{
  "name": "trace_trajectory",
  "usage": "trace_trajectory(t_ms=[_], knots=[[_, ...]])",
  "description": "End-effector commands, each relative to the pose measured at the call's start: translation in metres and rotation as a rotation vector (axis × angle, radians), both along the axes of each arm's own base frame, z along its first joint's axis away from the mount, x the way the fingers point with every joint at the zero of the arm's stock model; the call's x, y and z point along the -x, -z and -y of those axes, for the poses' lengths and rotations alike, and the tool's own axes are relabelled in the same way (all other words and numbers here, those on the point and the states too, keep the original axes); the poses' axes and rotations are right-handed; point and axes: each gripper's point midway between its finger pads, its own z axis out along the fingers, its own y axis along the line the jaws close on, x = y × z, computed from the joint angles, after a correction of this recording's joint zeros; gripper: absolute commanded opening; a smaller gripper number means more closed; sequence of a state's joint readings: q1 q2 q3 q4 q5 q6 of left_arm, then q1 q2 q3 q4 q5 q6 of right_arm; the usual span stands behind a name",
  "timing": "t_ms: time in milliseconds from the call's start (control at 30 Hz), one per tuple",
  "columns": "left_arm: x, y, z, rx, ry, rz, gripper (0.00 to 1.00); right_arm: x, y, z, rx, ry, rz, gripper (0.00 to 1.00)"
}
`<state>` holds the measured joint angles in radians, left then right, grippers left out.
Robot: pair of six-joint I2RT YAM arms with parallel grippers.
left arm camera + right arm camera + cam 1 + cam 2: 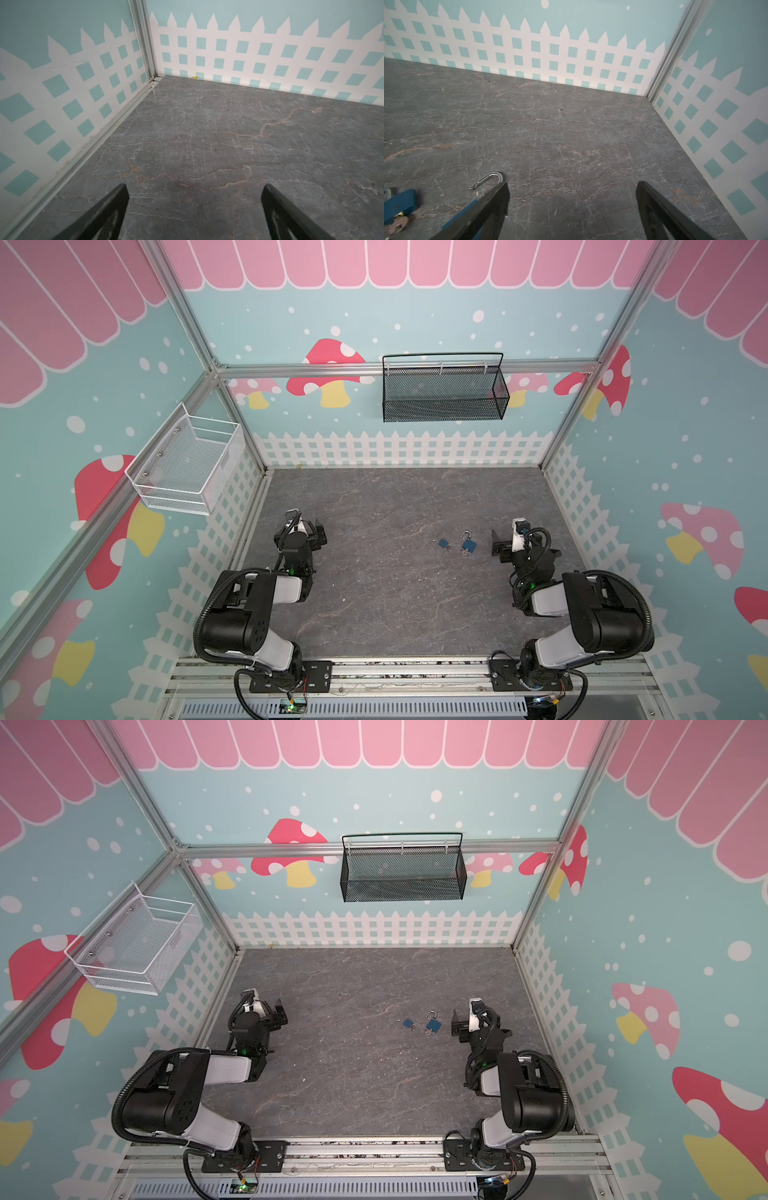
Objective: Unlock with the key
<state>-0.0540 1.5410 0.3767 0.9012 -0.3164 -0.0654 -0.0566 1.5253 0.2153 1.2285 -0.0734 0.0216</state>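
Holding both arms off at the table's (374, 593) sides, I have the left gripper (321, 536) and right gripper (495, 544) spread wide and empty — the blue padlock (468, 545) just beside the right one lies with its shackle (465, 535) sprung and the key (463, 553) seemingly in its base, so the job looks done.

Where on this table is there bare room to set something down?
The table is bare from the left gripper across to the small padlock, and all along the back wall. The front middle is free too. It is crowded only near the right gripper, where the open padlock lies beside the small one.
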Motion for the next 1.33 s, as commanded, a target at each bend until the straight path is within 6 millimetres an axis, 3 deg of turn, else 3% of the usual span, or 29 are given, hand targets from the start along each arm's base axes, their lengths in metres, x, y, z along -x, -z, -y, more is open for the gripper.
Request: trace_trajectory(t_ms=[0, 500, 633, 700, 733, 800, 833, 933, 1300], knots=[[-0.002, -0.004, 0.002, 0.010, 0.008, 0.012, 1.00, -0.002, -0.014, -0.005, 0.027, -0.022, 0.053, 0.98], [-0.002, -0.004, 0.004, 0.003, 0.015, 0.011, 1.00, -0.003, -0.014, -0.004, 0.029, -0.021, 0.051, 0.98], [-0.001, -0.003, 0.044, -0.023, 0.272, 0.013, 1.00, -0.002, -0.013, -0.004, 0.029, -0.021, 0.050, 0.98], [0.000, -0.005, 0.043, -0.025, 0.266, 0.030, 1.00, -0.002, -0.013, -0.004, 0.028, -0.020, 0.049, 0.98], [0.000, -0.004, 0.033, -0.015, 0.198, 0.024, 1.00, -0.002, -0.013, -0.004, 0.029, -0.021, 0.051, 0.98], [0.005, -0.007, -0.013, 0.016, -0.086, 0.046, 1.00, -0.002, -0.013, -0.005, 0.028, -0.022, 0.049, 0.98], [0.006, -0.007, -0.010, 0.019, -0.066, 0.039, 1.00, -0.002, -0.013, -0.004, 0.028, -0.020, 0.051, 0.98], [-0.008, -0.002, 0.028, -0.011, 0.167, -0.010, 0.99, -0.002, -0.014, -0.005, 0.027, -0.022, 0.051, 0.98], [-0.011, 0.002, 0.020, 0.021, 0.150, -0.033, 0.99, -0.003, -0.014, -0.004, 0.029, -0.021, 0.051, 0.98]])
